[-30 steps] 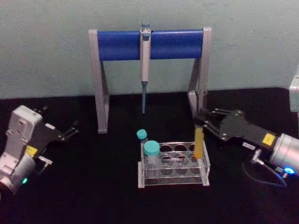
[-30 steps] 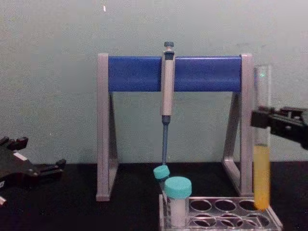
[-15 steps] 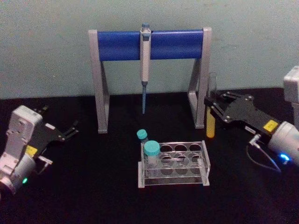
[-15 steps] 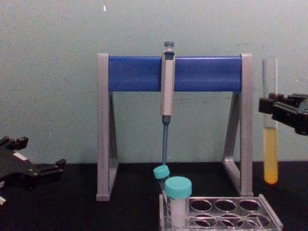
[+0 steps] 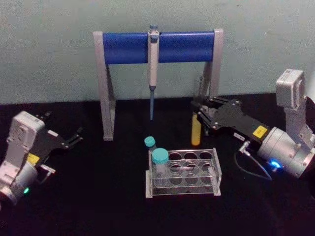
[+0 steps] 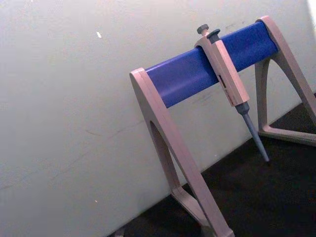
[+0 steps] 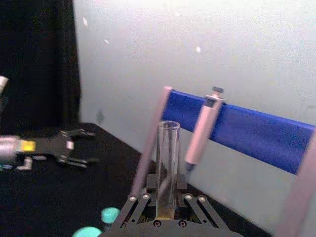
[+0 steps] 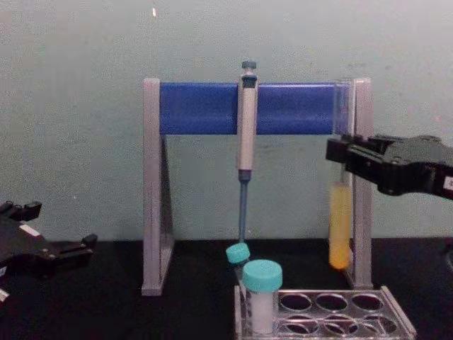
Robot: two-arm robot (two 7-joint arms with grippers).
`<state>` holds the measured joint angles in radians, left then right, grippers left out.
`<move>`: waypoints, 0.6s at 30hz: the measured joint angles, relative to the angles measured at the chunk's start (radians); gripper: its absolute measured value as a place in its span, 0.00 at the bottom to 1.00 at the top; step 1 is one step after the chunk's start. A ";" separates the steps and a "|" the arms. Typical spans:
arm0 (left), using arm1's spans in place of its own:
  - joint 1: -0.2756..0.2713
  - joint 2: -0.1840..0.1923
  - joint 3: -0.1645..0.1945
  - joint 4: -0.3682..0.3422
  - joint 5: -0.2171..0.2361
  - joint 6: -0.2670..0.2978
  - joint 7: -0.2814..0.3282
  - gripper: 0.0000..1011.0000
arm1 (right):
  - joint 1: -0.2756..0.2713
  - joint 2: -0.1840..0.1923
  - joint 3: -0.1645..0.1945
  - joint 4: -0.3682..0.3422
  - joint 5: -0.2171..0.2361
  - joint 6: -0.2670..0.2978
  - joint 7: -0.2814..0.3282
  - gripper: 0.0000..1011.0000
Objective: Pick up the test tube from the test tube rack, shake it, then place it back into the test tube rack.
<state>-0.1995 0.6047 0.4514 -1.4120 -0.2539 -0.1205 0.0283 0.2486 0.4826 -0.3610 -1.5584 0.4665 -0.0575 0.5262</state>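
We see the right gripper's (image 5: 197, 116) fingers closed on the test tube (image 5: 196, 132), pinching the clear glass above the liquid. In the right wrist view the tube (image 7: 168, 163) stands upright between the two fingers (image 7: 143, 196), its open mouth well above them. The yellow liquid fills its lower part. In the chest view the tube (image 8: 340, 225) hangs free, with its bottom higher than the rack's top, in front of the right leg of the pipette stand (image 8: 202, 108).

The right gripper (image 8: 345, 160) reaches in from the right side. The test tube rack (image 5: 183, 191) sits on the black desk (image 5: 98, 206) just in front of and below the tube, and the tube is out of its holes. Two teal-capped vials (image 5: 159, 157) stand at the rack's left end, one of them tilted. The rest of the holes we can see are open.

Behind, a grey-blue pipette (image 5: 153, 64) hangs from the middle of the stand's blue bar, tip down.

The left gripper (image 5: 76, 136) rests low at the left side of the desk, well apart from the rack — its fingers spread and holding nothing.
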 joint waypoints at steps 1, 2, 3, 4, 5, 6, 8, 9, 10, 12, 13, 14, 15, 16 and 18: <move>0.000 0.000 0.000 0.000 0.000 0.000 0.000 0.99 | 0.000 0.000 -0.001 0.000 0.009 -0.001 0.011 0.23; 0.000 0.000 0.000 0.000 0.000 0.000 0.000 0.99 | 0.000 0.000 -0.001 0.000 0.017 -0.002 0.019 0.23; 0.000 0.000 0.000 0.000 0.000 0.000 0.000 0.99 | 0.000 0.001 -0.003 0.000 0.036 -0.004 0.039 0.23; 0.000 0.000 0.000 0.000 0.000 0.000 0.000 0.99 | 0.000 0.003 -0.004 0.000 0.046 -0.005 0.050 0.23; 0.000 0.000 0.000 0.000 0.000 0.000 0.000 0.99 | 0.000 0.005 -0.005 -0.001 0.057 -0.005 0.061 0.23; 0.000 0.000 0.000 0.000 0.000 0.000 0.000 0.99 | -0.001 0.013 -0.006 -0.005 0.077 -0.004 0.079 0.23; 0.000 0.000 0.000 0.000 0.000 0.000 0.000 0.99 | -0.003 0.021 -0.006 -0.008 0.094 -0.001 0.096 0.23; 0.000 0.000 0.000 0.000 0.000 0.000 0.000 0.99 | -0.005 0.031 -0.006 -0.013 0.113 0.006 0.111 0.23; 0.000 0.000 0.000 0.000 0.000 0.000 0.000 0.99 | -0.007 0.037 -0.006 -0.016 0.120 0.009 0.117 0.23; 0.000 0.000 0.000 0.000 0.000 0.000 0.000 0.99 | -0.013 0.058 -0.007 -0.025 0.138 0.020 0.133 0.23; 0.000 0.000 0.000 0.000 0.000 0.000 0.000 0.99 | -0.015 0.065 -0.007 -0.028 0.143 0.023 0.137 0.23; 0.000 0.000 0.000 0.000 0.000 0.000 0.000 0.99 | -0.018 0.074 -0.006 -0.032 0.146 0.025 0.141 0.23; 0.000 0.000 0.000 0.000 0.000 0.000 0.000 0.99 | -0.021 0.083 -0.006 -0.036 0.149 0.027 0.144 0.23; 0.000 0.000 0.000 0.000 0.000 0.000 0.000 0.99 | -0.027 0.101 -0.004 -0.044 0.153 0.030 0.148 0.23; 0.000 0.000 0.000 0.000 0.000 0.000 0.000 0.99 | -0.036 0.126 0.002 -0.056 0.155 0.034 0.149 0.23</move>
<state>-0.1995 0.6047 0.4514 -1.4120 -0.2539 -0.1205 0.0283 0.2127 0.6083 -0.3594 -1.6141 0.6220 -0.0239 0.6747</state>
